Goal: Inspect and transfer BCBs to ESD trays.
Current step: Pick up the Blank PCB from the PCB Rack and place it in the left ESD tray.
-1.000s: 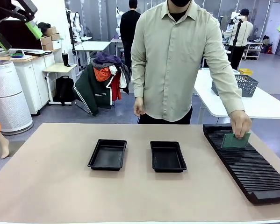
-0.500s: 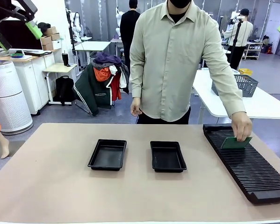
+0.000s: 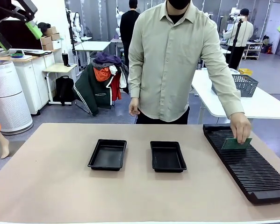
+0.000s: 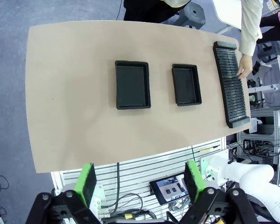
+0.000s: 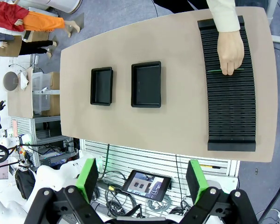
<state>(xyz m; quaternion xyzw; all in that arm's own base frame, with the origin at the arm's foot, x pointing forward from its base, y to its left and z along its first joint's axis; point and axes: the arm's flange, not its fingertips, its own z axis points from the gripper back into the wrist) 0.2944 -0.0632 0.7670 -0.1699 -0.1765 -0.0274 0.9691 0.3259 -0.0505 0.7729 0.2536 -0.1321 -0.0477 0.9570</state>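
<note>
Two empty black ESD trays (image 3: 107, 154) (image 3: 168, 156) lie side by side mid-table. A green BCB (image 3: 236, 143) stands on edge in the black slotted rack (image 3: 249, 163) at the right, with the person's hand (image 3: 240, 128) on its top edge. From above, the right wrist view shows the BCB (image 5: 214, 71) as a thin green line beside that hand. My left gripper (image 3: 19, 37) hangs high at the upper left, open and empty. Both wrist views look down on the whole table from high up. There my left gripper (image 4: 141, 182) and right gripper (image 5: 142, 181) stand wide open with nothing between them.
The rack (image 4: 230, 84) runs along the table's right side. Bare tabletop (image 3: 51, 182) lies left of and in front of the trays. The person stands at the far edge. A grey mesh basket (image 3: 246, 84) sits on a white table behind.
The person's hand has pushed the BCB a little lower and to the right in the rack. Neither arm has moved.
</note>
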